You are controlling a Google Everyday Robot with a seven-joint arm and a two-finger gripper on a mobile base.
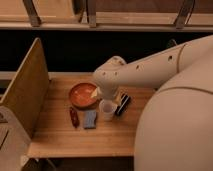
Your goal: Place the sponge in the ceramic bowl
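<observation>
A wooden counter (75,142) holds an orange-brown bowl (74,96). The blue-grey sponge (90,119) lies flat at the bowl's 5 o'clock, between a red stick (74,116) and a white cup (107,110). The tool (105,96) hangs at the bowl's 3 o'clock rim; I cannot tell its state.

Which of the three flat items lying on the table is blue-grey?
The sponge, the flat pad between the dark red stick and the black block. The gripper hangs at the right rim of the ceramic bowl.
</observation>
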